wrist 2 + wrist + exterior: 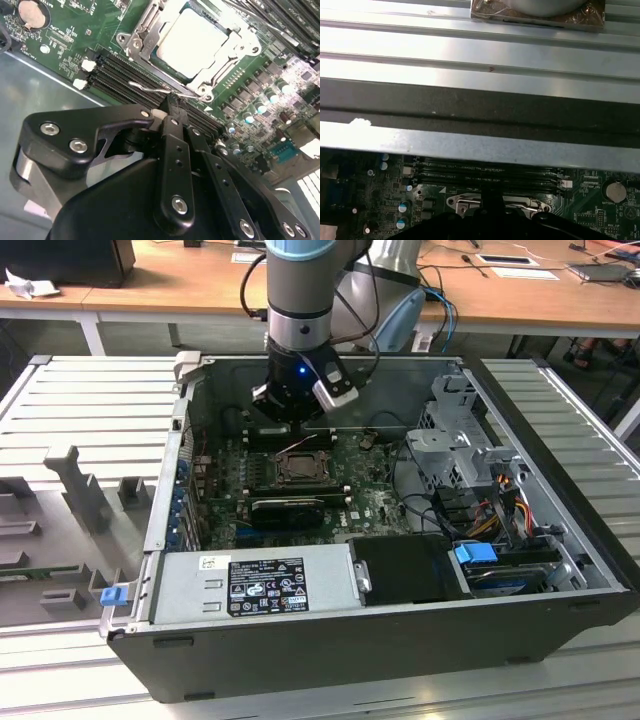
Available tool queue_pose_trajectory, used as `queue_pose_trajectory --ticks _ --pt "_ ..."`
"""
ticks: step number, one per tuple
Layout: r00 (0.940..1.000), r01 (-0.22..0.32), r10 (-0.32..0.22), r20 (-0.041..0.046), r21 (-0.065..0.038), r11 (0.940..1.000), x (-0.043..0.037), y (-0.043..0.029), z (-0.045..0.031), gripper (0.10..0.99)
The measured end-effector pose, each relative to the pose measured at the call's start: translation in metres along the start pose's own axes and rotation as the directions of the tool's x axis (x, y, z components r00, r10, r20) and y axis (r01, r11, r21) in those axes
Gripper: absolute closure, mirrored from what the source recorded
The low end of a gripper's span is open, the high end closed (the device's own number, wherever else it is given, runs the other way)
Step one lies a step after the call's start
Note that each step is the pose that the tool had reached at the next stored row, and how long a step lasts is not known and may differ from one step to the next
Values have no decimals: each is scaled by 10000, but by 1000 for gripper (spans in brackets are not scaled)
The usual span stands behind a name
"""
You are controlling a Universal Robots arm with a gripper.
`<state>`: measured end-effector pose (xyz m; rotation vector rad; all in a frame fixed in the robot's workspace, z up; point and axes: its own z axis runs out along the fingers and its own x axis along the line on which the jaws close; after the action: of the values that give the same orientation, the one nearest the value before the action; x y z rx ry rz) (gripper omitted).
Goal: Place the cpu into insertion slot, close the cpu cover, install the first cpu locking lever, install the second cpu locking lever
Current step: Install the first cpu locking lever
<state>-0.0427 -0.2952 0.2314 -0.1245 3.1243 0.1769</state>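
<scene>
In the exterior view the gripper (287, 428) is hanging just above the middle of the frame, inside the open computer case (330, 640), over the upper edge of the insertion slot (279, 473). In the second wrist view its fingers (172, 120) are pressing together. The tips are meeting right at a thin wire locking lever (150, 88) — whether they are pinching it I cannot tell. The cpu (192, 42) is sitting in the slot, with the cpu cover (142, 35) lying flat around it, beside the black memory slots (125, 75).

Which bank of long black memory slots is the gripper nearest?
The bank of long black memory slots between the silvery cpu cover and the grey case panel; the black gripper overlaps it. The other bank lies beyond that cover.
</scene>
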Motion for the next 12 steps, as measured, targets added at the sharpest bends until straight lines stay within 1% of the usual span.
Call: queue_pose_trajectory --ticks 3,6,12 --pt "10000 0 0 -3 -5 10000 -29 -1 18 980" --pt "10000 -1 1 -3 -7 10000 -57 21 32 980" --pt "10000 -63 63 2 -4 10000 -118 29 52 980"
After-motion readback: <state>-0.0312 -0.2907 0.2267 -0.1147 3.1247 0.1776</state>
